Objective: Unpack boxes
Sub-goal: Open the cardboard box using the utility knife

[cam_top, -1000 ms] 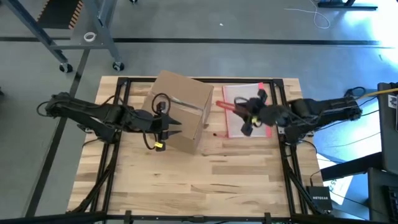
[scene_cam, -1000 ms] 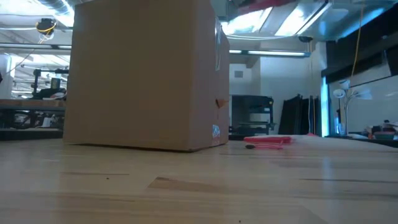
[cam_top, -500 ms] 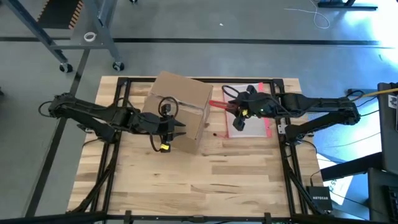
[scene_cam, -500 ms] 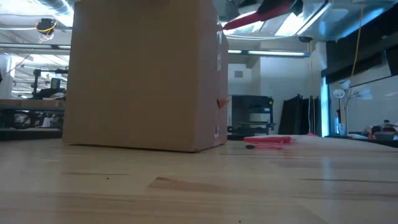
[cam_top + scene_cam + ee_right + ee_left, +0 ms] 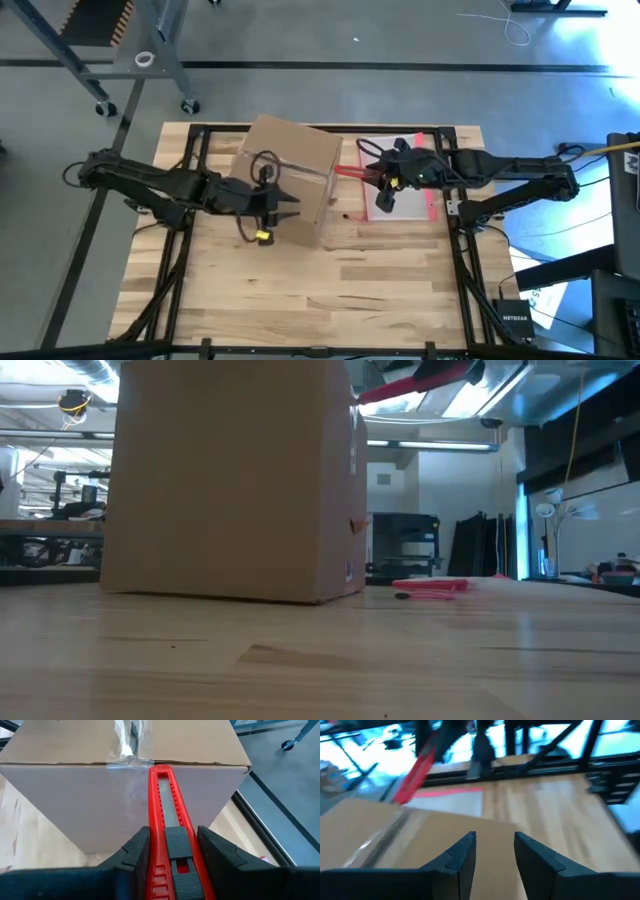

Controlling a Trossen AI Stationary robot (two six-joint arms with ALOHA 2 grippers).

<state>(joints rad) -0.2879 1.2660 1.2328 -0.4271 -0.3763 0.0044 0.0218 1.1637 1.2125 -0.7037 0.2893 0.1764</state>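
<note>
The brown cardboard box (image 5: 287,172) stands on its base mid-table, its top seam taped (image 5: 129,740); in the low view the box (image 5: 230,480) fills the left. My left gripper (image 5: 284,205) is open over the box's near-left top (image 5: 420,840). My right gripper (image 5: 379,181) is to the box's right, shut on a red box cutter (image 5: 350,172). The cutter's tip (image 5: 159,769) is at the box's upper right edge, at the tape. The cutter (image 5: 415,382) shows high in the low view. My left gripper's open fingers (image 5: 462,855) sit just over the box top; I cannot tell whether they touch it. My right gripper pinches the cutter's handle (image 5: 172,851) between its two fingers, which lie along it. It comes slanting down from the table's right. The cutter is lifted clear, its tip toward the box.
A clear plastic pouch with a pink-red edge (image 5: 418,198) lies flat on the table under my right arm, and shows low as the pouch (image 5: 432,587). A small dark item (image 5: 347,215) lies near the box's right side. Black frame rails border the table; bare wood lies near.
My right gripper moved toward the table's left, still over the pouch, carrying the cutter until its tip came to the box's upper right edge. The box has turned slightly.
</note>
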